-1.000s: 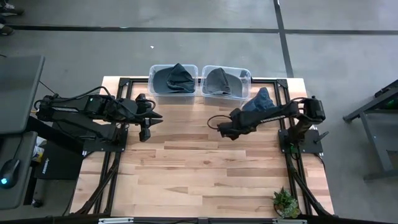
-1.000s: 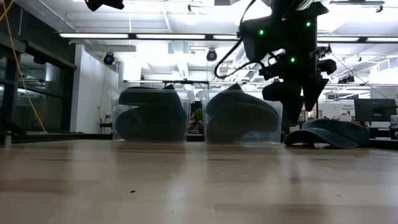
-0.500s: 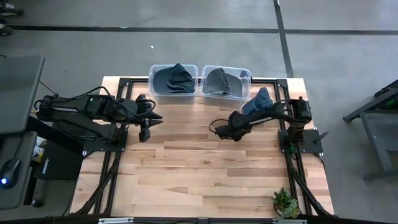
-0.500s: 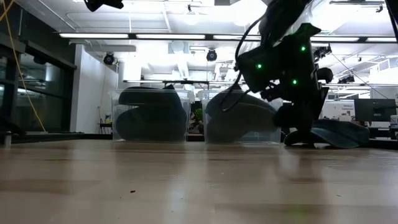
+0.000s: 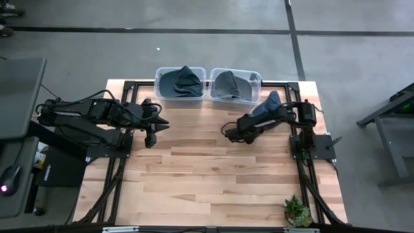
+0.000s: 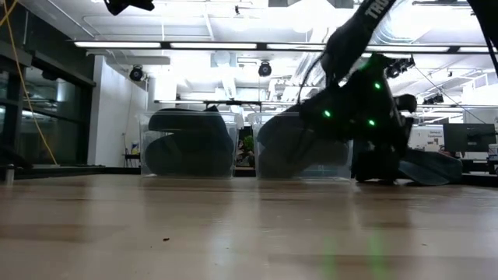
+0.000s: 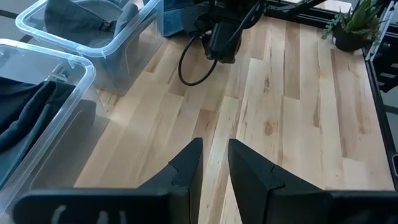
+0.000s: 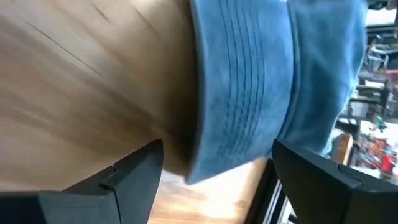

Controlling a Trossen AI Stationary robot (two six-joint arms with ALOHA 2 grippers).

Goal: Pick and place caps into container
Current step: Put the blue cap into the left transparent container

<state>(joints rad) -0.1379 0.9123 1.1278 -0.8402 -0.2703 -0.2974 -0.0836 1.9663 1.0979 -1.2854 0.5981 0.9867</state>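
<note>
One blue cap (image 5: 270, 103) is lying on the table (image 5: 213, 175) near the right bin (image 5: 235, 84), and the right gripper (image 8: 214, 168) is reaching at its brim, fingers spread wide apart. Left gripper (image 7: 214, 163) is hovering near the left bin (image 5: 180, 82), fingers nearly together, holding nothing.

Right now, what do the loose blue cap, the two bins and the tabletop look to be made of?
Blue cap: soft denim-like fabric, with stitched rows across its brim. Two bins: clear, glossy plastic, their contents showing through the walls. Tabletop: butcher-block wood, visible grain and a slight sheen.
</note>
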